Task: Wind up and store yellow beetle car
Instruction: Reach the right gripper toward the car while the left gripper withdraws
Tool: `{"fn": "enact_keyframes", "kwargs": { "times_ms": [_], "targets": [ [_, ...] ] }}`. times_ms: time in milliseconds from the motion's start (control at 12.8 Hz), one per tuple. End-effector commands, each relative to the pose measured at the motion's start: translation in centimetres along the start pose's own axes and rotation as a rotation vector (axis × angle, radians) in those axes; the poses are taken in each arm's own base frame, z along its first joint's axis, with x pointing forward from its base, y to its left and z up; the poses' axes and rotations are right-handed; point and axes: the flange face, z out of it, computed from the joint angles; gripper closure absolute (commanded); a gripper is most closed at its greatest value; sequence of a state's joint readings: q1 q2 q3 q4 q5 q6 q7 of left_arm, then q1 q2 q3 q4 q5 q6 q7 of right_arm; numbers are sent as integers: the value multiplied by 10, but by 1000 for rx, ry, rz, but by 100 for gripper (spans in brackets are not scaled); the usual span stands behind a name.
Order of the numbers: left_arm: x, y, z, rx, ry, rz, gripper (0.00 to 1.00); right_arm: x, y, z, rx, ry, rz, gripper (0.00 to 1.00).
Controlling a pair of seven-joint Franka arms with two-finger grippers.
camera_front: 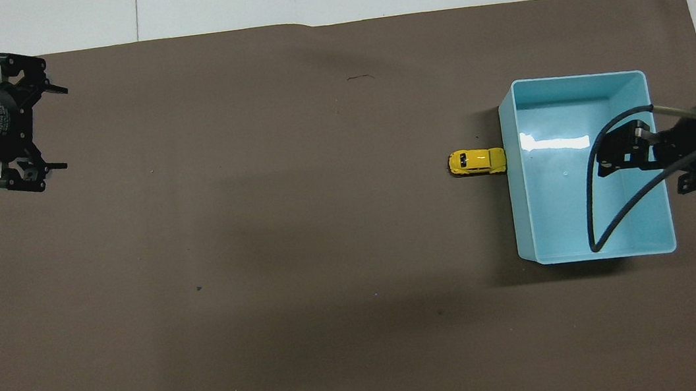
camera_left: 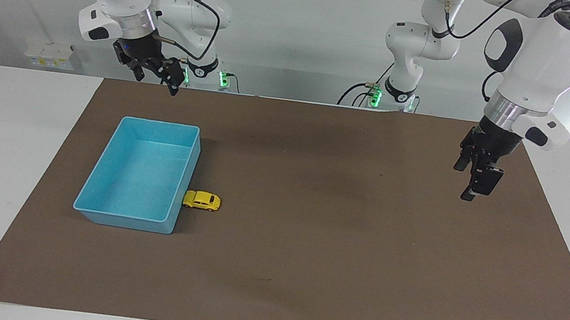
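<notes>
Brown mat [camera_left: 339, 252] covers white table [camera_left: 7, 150]; grey wall [camera_left: 299, 33].

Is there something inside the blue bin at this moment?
No. The blue bin holds nothing; its bare floor shows in the facing view. The yellow beetle car stands outside, against its wall. In the overhead view the right tool covers part of the floor.
</notes>
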State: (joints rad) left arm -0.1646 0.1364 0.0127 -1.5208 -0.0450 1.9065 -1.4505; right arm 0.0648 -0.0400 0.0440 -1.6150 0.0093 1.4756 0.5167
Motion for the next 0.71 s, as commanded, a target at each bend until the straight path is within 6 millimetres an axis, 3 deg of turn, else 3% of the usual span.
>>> {"fn": "enact_keyframes", "kwargs": {
  "times_ms": [0, 78, 314, 627],
  "targets": [
    [13, -6, -26, -11, 27, 93, 0, 3, -11, 13, 3, -19, 106, 0],
    [12, -10, -33, 0, 23, 186, 0, 5, -15, 16, 4, -18, 148, 0],
    [16, -22, -27, 92, -10, 454, 0, 8, -29, 29, 8, -12, 258, 0],
    [12, -28, -35, 109, -35, 723, 0, 13, -31, 30, 84, -22, 412, 0]
  ]
}}
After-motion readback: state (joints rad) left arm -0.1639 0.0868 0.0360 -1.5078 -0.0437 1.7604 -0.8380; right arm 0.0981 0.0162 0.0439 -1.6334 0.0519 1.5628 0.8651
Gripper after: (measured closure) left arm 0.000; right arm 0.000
